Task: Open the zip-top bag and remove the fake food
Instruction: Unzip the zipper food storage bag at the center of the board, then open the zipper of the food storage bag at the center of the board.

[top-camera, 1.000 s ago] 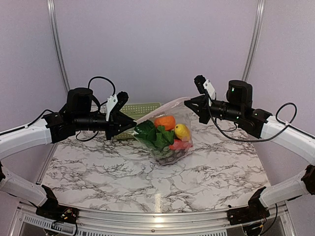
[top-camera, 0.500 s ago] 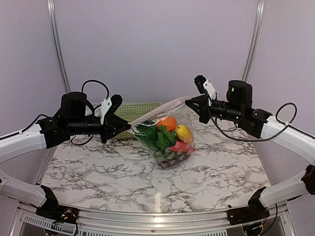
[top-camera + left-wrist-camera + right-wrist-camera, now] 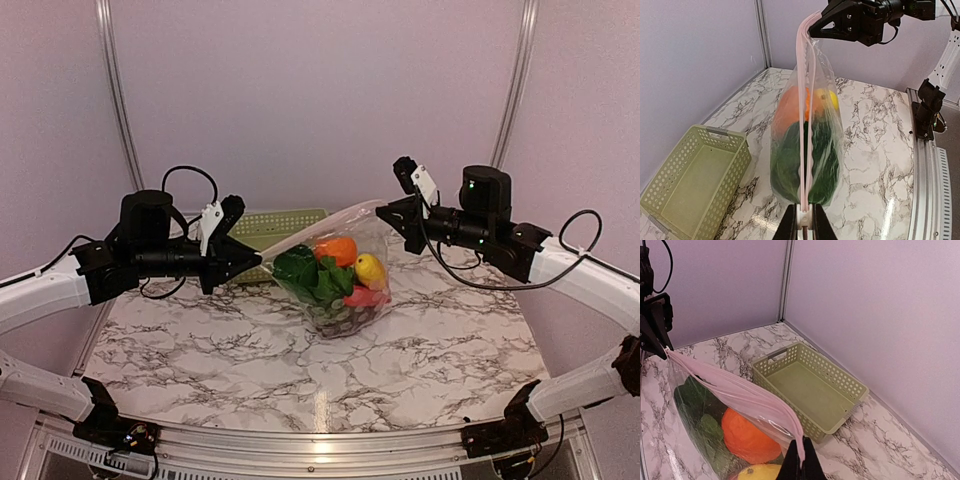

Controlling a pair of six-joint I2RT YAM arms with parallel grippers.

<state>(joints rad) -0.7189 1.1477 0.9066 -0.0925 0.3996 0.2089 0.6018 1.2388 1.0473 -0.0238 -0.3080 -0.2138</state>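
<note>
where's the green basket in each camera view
Top external: basket at the back, left of centre, behind the zip-top bag.
Left wrist: basket lower left, left of the bag.
Right wrist: basket centre, right of the bag.
Shared landmark: the bag's pink zip strip.

You have the zip-top bag [image 3: 330, 226] strung between the left pincer [image 3: 256, 262] and right pincer [image 3: 386, 211], each pinching one end of its zip edge. The fake food [image 3: 337, 268] sags inside, over the desk [image 3: 200, 350].
</note>
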